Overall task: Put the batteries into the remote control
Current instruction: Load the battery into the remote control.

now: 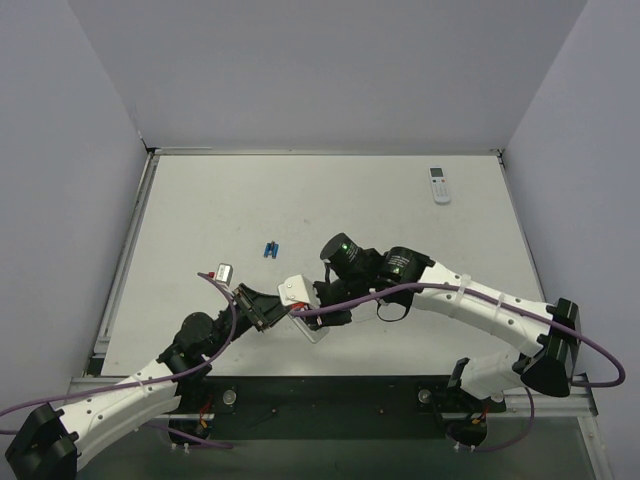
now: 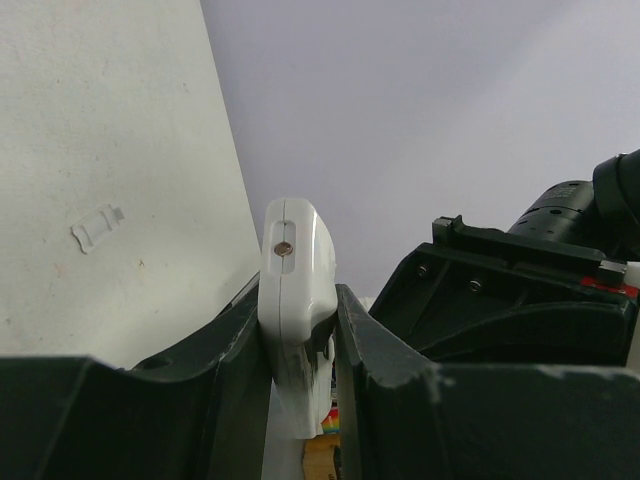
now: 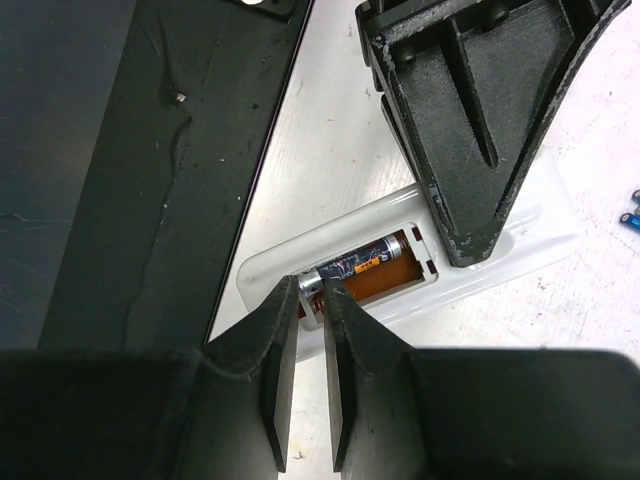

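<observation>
The remote control [image 3: 545, 225] sits near the front of the table [image 1: 350, 200], back open and clamped by its edges between the left gripper's [image 2: 300, 305] jaws. One battery [image 3: 362, 264] lies in its open compartment [image 3: 400, 278]. The right gripper [image 3: 313, 300] has its jaws almost together, with a tip on either side of that battery's near end; I cannot tell whether they pinch it. Two blue batteries [image 1: 271, 249] lie side by side farther back. A second remote [image 1: 440, 185] rests near the far right corner.
</observation>
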Controlling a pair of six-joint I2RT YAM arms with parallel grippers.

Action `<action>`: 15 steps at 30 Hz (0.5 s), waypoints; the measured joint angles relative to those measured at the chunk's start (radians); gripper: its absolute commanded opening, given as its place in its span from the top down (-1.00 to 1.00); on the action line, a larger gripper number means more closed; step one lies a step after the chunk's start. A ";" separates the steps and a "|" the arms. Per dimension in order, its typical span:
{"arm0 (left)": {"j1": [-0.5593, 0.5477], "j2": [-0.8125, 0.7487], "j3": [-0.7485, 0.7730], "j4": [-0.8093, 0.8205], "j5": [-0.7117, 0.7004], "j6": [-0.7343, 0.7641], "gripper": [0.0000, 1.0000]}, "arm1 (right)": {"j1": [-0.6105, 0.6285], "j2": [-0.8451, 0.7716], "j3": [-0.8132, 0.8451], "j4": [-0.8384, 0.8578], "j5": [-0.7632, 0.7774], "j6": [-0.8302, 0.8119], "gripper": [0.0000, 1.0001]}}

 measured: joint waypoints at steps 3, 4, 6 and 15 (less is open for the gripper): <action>0.000 0.003 -0.002 -0.002 0.001 0.003 1.00 | -0.001 0.007 0.000 -0.003 -0.001 0.000 0.81; 0.000 0.004 -0.002 -0.002 0.001 0.004 1.00 | -0.001 0.009 0.001 -0.005 -0.001 0.000 0.84; 0.000 0.005 -0.003 -0.003 0.000 0.008 1.00 | -0.001 0.015 0.002 -0.008 -0.002 0.000 0.84; -0.001 0.010 -0.008 -0.006 0.000 0.018 1.00 | -0.002 0.068 0.011 0.000 -0.013 0.004 0.88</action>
